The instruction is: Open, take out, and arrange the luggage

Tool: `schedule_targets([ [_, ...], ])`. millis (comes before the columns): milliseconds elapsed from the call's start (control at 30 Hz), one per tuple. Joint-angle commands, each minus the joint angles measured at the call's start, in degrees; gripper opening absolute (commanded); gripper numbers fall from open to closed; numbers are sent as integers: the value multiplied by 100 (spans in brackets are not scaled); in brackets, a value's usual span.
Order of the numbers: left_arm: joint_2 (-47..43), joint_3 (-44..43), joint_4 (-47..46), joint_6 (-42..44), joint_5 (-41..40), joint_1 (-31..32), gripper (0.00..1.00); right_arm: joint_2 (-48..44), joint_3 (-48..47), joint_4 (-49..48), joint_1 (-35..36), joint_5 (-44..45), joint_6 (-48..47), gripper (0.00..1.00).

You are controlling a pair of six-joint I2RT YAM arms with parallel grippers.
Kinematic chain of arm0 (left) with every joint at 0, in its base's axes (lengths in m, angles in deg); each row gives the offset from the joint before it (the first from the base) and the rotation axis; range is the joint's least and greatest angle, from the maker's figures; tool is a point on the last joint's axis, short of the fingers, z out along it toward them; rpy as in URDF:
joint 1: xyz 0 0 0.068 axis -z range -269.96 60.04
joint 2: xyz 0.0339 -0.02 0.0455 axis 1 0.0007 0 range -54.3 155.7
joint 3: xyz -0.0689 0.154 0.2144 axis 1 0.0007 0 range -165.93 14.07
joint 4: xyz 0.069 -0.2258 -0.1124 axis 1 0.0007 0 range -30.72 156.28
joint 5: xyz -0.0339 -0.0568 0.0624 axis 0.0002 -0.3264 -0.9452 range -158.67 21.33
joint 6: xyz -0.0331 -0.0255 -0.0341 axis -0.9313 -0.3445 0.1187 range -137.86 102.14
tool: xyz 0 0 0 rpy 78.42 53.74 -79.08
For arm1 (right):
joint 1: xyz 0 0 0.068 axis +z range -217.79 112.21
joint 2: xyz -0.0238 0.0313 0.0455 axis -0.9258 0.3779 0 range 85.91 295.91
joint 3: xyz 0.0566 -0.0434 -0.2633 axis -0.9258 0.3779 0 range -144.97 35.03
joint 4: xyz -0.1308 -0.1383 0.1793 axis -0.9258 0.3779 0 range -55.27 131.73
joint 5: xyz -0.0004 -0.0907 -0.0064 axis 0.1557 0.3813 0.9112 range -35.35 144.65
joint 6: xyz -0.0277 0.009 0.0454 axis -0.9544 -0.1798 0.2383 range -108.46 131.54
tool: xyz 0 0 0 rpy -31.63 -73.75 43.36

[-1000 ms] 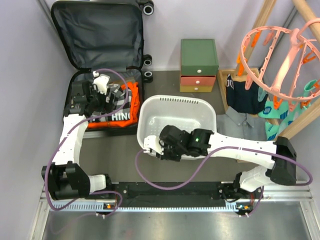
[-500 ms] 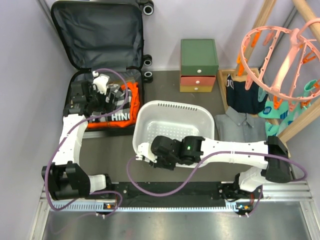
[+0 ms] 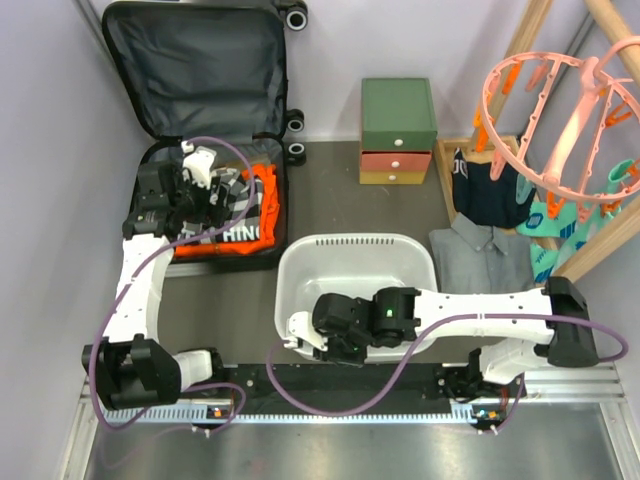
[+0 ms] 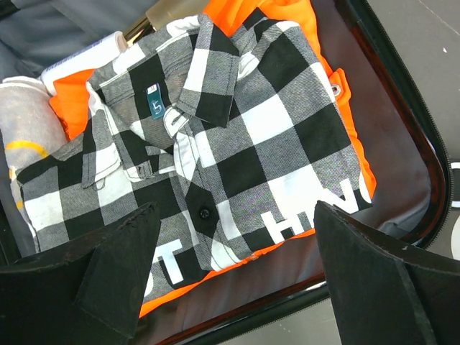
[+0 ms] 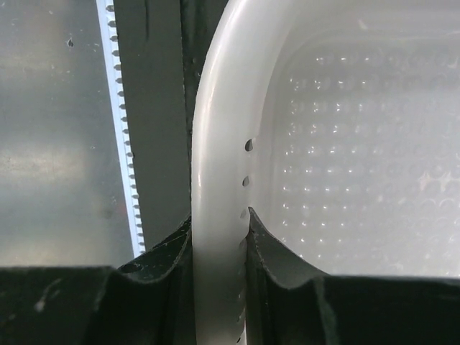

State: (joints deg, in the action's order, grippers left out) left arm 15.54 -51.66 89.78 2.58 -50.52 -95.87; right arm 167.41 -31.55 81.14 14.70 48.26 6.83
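Note:
The luggage [image 3: 195,60] lies open at the far left, its dark grey lined lid up against the wall. In its lower half lie a black-and-white checked shirt [image 4: 208,136] with white letters over an orange garment [image 4: 338,93]. My left gripper [image 3: 190,195] hovers open above these clothes, its fingers [image 4: 108,266] wide apart and empty. My right gripper [image 3: 300,335] is shut on the rim [image 5: 219,180] of the white laundry basket [image 3: 355,265], which sits near the table's front edge.
A green-and-orange drawer box [image 3: 398,130] stands at the back centre. A grey shirt [image 3: 480,260] lies to the right of the basket, below a dark garment [image 3: 490,190]. A wooden rack with a pink peg hanger [image 3: 560,110] fills the right side.
My right gripper has dragged the basket toward the near edge and turned it straight. My left arm has stayed over the suitcase.

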Motion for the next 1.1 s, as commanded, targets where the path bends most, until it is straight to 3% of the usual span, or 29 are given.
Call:
schedule_targets([
  [0,-173,8,-150,-76,92,-33,92,234,234,334,38,-530,559,3],
  [67,-129,-9,-150,-128,-12,-33,92,305,112,385,47,-495,497,21],
  [100,-112,-27,-167,-190,-153,-24,92,332,50,456,47,-355,497,40],
  [200,55,-62,-290,-436,-724,-76,92,323,-249,763,38,127,497,52],
  [367,564,-150,-554,-1051,-1261,-392,88,139,-1283,896,38,1024,32,62],
  [467,828,-264,-659,-1402,-1560,-761,85,16,-1672,116,-49,1693,-345,76],
  [533,1057,-273,-773,-1639,-1727,-1069,84,-11,-1761,-899,-435,1729,-513,99],
  [600,1223,-256,-844,-1763,-1762,-1332,83,85,-1884,-1571,-1152,1197,-374,99],
  [633,1277,-256,-914,-1859,-1754,-1403,84,164,-1919,-2279,-1436,1002,-33,99],
  [767,1549,-256,-1054,-1939,-1762,-1641,83,857,-2418,-3530,-2246,727,1092,99],
  [833,1751,-282,-1125,-1965,-1754,-1764,83,1612,-2840,-3657,-2553,658,1777,99],
  [967,2190,-614,-1143,-1939,-1614,-1983,81,3247,-5111,-2938,-2791,471,2377,81],
  [1067,2567,-957,-1099,-1913,-1499,-2151,77,4162,-5741,-2926,-2871,972,2983,70],
])
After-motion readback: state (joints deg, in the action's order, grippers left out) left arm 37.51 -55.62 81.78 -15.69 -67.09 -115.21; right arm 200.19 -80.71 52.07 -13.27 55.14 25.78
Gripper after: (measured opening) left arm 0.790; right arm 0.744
